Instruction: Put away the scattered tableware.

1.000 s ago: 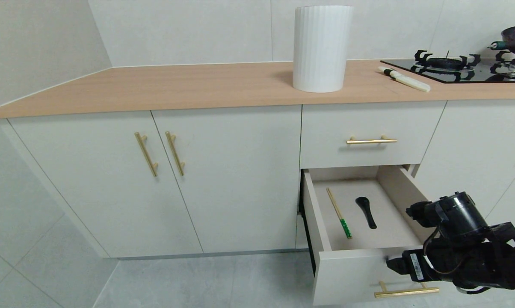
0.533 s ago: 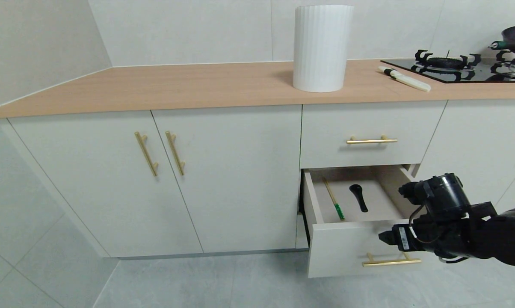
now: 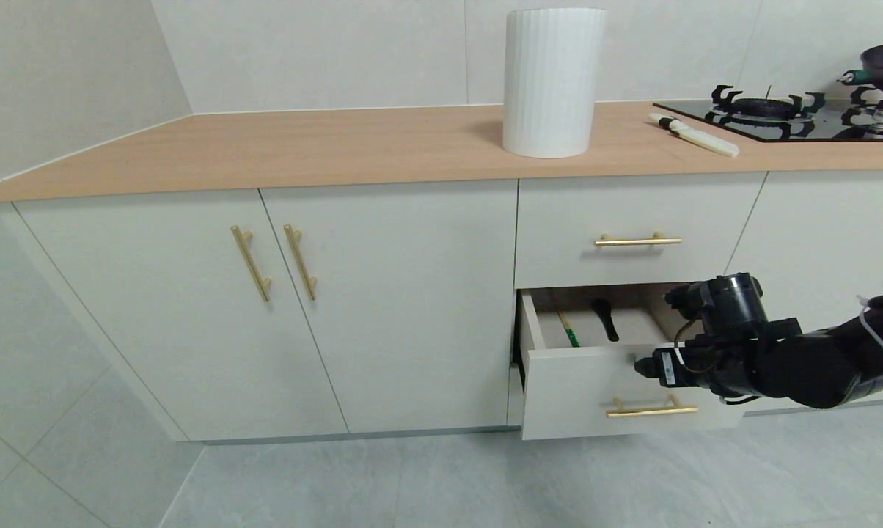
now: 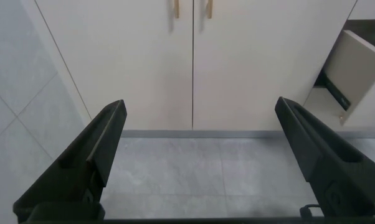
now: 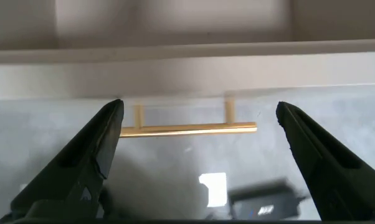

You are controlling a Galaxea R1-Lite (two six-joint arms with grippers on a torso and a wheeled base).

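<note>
- Drawer (image 3: 581,389) is sitting partly open, holding green-tipped chopsticks (image 3: 568,331) and, I think, a black spoon (image 3: 604,319).
- Up close, I am seeing the right gripper (image 5: 199,109) spread wide before the gold handle (image 5: 187,129); the left gripper (image 4: 201,106) is gaping too.

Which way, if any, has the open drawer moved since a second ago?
Yes. The open drawer has slid in toward the cabinet; its front sits closer below the fixed upper drawer handle.

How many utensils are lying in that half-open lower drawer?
2: wooden chopsticks with green tips at the left, and a black spoon right of them. The white drawer front may hide more.
</note>
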